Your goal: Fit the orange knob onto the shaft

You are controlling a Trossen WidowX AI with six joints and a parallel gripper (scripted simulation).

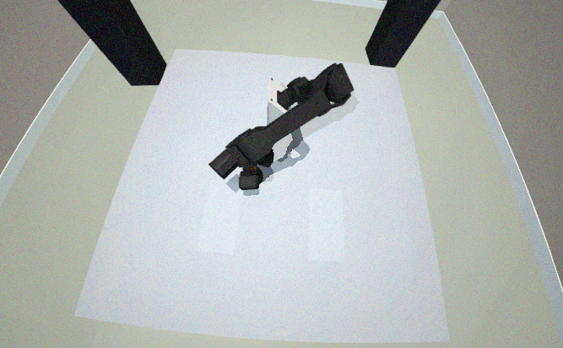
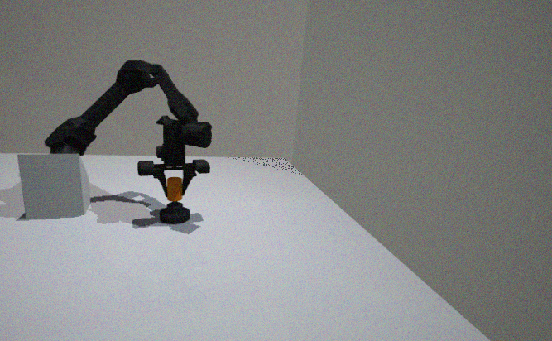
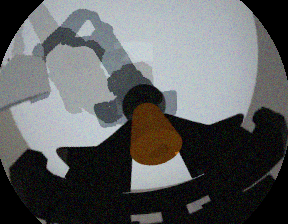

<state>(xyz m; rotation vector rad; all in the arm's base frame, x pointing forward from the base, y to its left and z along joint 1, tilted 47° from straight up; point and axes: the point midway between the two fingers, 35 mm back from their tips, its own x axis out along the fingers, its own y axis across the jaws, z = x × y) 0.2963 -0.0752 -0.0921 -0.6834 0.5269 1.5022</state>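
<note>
My jointed black arm (image 1: 294, 121) (image 2: 103, 101) bends over the broad white worktop (image 1: 266, 276) (image 2: 184, 288), beside a boxy pale-grey block (image 1: 274, 113) (image 2: 53, 186) near its far edge in the top view. My black two-fingered gripper (image 2: 174, 190) (image 3: 147, 119) points down, well in from the worktop's left and right edges, pinching the orange cylindrical knob (image 2: 174, 189) (image 3: 155, 137) between its fingers. Right under the knob stands the round dark pedestal (image 2: 174, 214) (image 3: 129, 106). I have the grip and, I judge, roughly the placing over the shaft; the knob sits high, its lower end just above or touching the pedestal's top part, I cannot tell which. Finding the flat's angle, sliding fully down and letting go seem left to me.
</note>
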